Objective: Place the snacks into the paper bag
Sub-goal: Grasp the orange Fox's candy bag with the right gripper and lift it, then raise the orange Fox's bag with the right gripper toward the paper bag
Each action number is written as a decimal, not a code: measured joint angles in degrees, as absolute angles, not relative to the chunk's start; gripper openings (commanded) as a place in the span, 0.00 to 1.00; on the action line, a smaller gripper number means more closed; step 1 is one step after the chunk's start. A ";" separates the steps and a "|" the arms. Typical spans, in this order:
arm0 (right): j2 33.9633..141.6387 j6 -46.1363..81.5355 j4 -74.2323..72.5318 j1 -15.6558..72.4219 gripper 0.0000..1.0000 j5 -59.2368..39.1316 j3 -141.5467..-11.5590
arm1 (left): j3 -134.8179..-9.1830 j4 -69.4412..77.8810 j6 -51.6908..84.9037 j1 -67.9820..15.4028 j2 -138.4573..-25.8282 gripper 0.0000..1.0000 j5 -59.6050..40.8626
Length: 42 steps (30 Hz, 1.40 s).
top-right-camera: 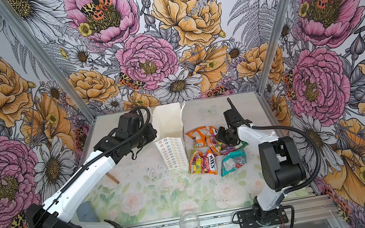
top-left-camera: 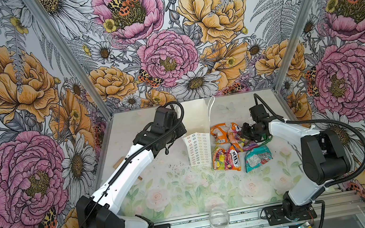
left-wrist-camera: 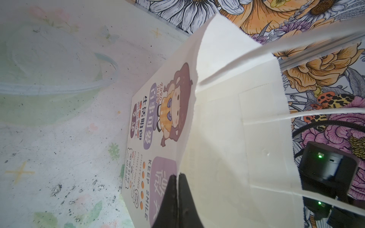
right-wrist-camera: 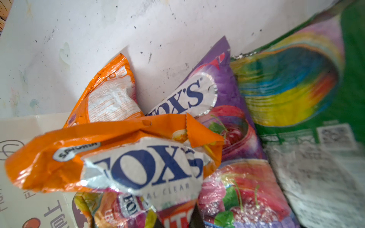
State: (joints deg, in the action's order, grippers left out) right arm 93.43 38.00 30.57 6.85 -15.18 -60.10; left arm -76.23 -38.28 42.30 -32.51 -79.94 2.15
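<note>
The white paper bag (top-left-camera: 198, 149) (top-right-camera: 172, 153) stands open mid-table. My left gripper (left-wrist-camera: 177, 175) is shut on its rim, with the bag's inside (left-wrist-camera: 227, 138) and cord handles beside it. The snacks lie in a heap right of the bag: an orange packet (top-left-camera: 220, 133), an orange FOX'S packet (top-left-camera: 225, 158) and a teal one (top-left-camera: 257, 157). My right gripper (top-left-camera: 244, 133) (right-wrist-camera: 175, 219) is shut on another orange FOX'S packet (right-wrist-camera: 138, 161), crumpled and raised over the heap. Under it lie a purple FOX'S packet (right-wrist-camera: 217, 118) and a green packet (right-wrist-camera: 296, 88).
A clear glass bowl (top-left-camera: 219, 218) sits at the table's front edge. A small wooden stick (top-right-camera: 113, 178) lies under the left arm. Floral walls close in the back and both sides of the table.
</note>
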 measured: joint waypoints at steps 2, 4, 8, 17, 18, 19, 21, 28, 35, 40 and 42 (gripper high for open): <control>93.23 37.45 30.65 6.85 0.00 -15.42 -60.36 | -76.23 -38.28 42.28 -32.51 -79.94 0.00 2.13; 92.64 36.86 31.07 6.85 0.00 -15.77 -60.93 | -76.23 -38.28 42.30 -32.51 -79.94 0.00 2.13; 90.32 35.62 31.27 6.85 0.00 -16.40 -62.92 | -76.23 -38.28 42.30 -32.51 -79.94 0.00 2.15; 84.86 31.86 31.97 6.85 0.00 -17.26 -71.37 | -76.23 -38.28 42.33 -32.51 -79.94 0.00 2.15; 84.84 31.35 32.47 6.85 0.00 -17.28 -73.23 | -76.23 -38.26 42.33 -32.51 -79.94 0.00 2.15; 84.86 30.72 32.84 6.85 0.00 -17.34 -75.16 | -76.23 -38.28 42.33 -32.51 -79.94 0.00 2.15; 84.86 29.80 33.56 6.85 0.00 -17.67 -78.85 | -76.23 -38.26 42.33 -32.51 -79.96 0.00 2.15; 86.17 27.92 34.04 7.14 0.00 -18.79 -92.49 | -76.23 -38.28 42.33 -32.51 -80.03 0.00 2.15; 88.60 27.07 34.04 9.15 0.00 -18.94 -103.88 | -76.23 -38.22 42.35 -32.51 -80.38 0.00 2.15; 90.13 26.39 34.04 12.05 0.00 -18.94 -109.06 | -76.23 -38.09 42.76 -32.51 -80.47 0.00 2.13; 90.80 25.78 34.06 13.89 0.00 -18.90 -110.69 | -76.23 -38.06 42.87 -32.53 -80.49 0.00 2.13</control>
